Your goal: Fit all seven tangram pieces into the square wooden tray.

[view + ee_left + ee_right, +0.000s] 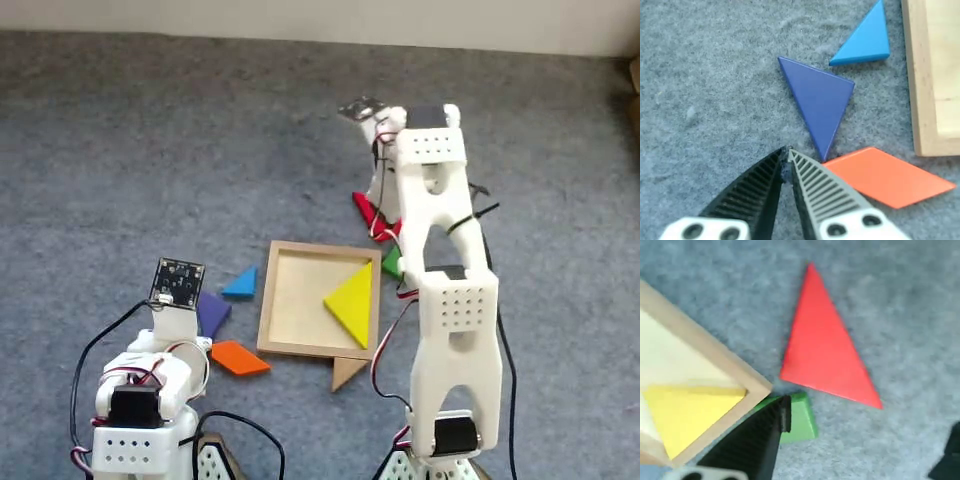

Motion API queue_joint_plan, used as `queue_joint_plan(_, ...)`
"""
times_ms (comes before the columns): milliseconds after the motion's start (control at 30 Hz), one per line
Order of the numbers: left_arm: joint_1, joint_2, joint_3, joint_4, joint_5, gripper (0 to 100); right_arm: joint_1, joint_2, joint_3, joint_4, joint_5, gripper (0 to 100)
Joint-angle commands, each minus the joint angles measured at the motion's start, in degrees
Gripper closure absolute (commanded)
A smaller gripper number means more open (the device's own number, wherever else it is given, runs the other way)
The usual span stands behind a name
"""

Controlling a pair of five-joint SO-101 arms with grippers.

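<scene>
High view of the square wooden tray, holding just the yellow triangle against its right wall
Ringed by loose pieces: dark blue triangle, light blue triangle and orange parallelogram on the left side, red triangle and green piece by the far right corner, tan triangle at the near edge; likely split by reach. Left gripper pinched together just beside the dark blue tip, perhaps to nudge; right gripper spread wide near red and green, likely for a pick
</scene>
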Motion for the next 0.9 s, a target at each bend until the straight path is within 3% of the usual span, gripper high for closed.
queue_joint_plan(0,0.9,-1.4,1.2,0.2,0.3,100,-2.0,-0.7,2.0,0.8,4.8,52.6)
queue_joint_plan(333,0.9,-1.4,1.2,0.2,0.3,100,-1.5,-0.6,12.7,-7.8,12.7,52.6)
queue_joint_plan(567,0.9,-1.4,1.2,0.2,0.3,100,-1.4,-0.6,16.8,-13.8,12.9,52.8)
queue_joint_plan(867,0.9,-1.4,1.2,0.2,0.3,100,-1.6,-0.7,17.0,-15.7,12.6,60.7)
